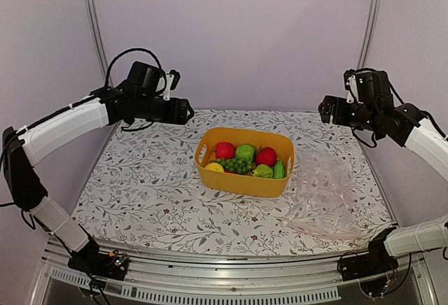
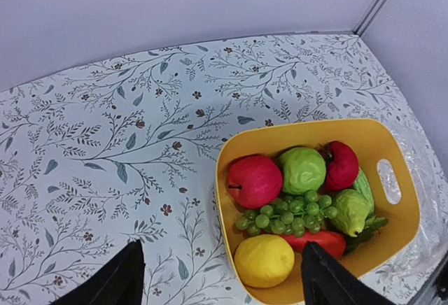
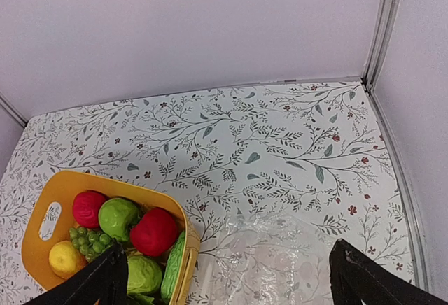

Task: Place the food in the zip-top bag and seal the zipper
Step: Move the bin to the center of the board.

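The food sits in a yellow basket (image 1: 241,182) at mid-table: a red apple (image 2: 254,180), a green round piece (image 2: 302,169), another red piece (image 2: 341,165), green grapes (image 2: 290,214) and a lemon (image 2: 264,260). The zip-top bag (image 1: 325,193) lies flat and empty just right of the basket, also seen in the right wrist view as the bag (image 3: 294,249). I cannot make out its zipper. My left gripper (image 2: 220,263) hangs open high above the basket's left rim. My right gripper (image 3: 227,263) hangs open high over the bag's far edge. Neither holds anything.
A floral cloth (image 1: 140,186) covers the table. White walls and metal frame posts (image 1: 93,18) close in the back and sides. The bag reaches close to the table's right front edge (image 1: 350,238).
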Motion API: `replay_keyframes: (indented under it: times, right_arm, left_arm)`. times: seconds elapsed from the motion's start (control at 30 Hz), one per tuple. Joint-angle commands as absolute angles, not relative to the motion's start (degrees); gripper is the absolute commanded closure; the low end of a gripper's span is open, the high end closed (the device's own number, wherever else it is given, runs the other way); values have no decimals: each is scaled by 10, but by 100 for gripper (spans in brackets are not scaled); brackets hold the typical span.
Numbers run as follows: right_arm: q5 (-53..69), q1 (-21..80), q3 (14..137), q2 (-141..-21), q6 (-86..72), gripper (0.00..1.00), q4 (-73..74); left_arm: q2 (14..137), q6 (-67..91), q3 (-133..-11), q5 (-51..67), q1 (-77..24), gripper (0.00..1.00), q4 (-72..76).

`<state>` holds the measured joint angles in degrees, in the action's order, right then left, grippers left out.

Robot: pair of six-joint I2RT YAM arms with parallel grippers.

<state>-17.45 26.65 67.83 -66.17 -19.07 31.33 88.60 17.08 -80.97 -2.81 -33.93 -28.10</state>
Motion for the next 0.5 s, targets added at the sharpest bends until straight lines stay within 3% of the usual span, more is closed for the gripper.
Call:
replay_keyframes:
  times: [0.0, 0.23, 0.47]
  right_arm:
    - [-133, 271, 673, -674, -155, 1, 324]
    - [-80, 271, 673, -730, -111, 5, 316]
    - [-75, 257, 692, -829, -132, 27, 317]
  left_arm:
    - [889, 250, -824, -35, -344, 25, -336]
    - [852, 294, -767, -30, -373, 26, -338]
    - [834, 302, -727, -6, -405, 26, -358]
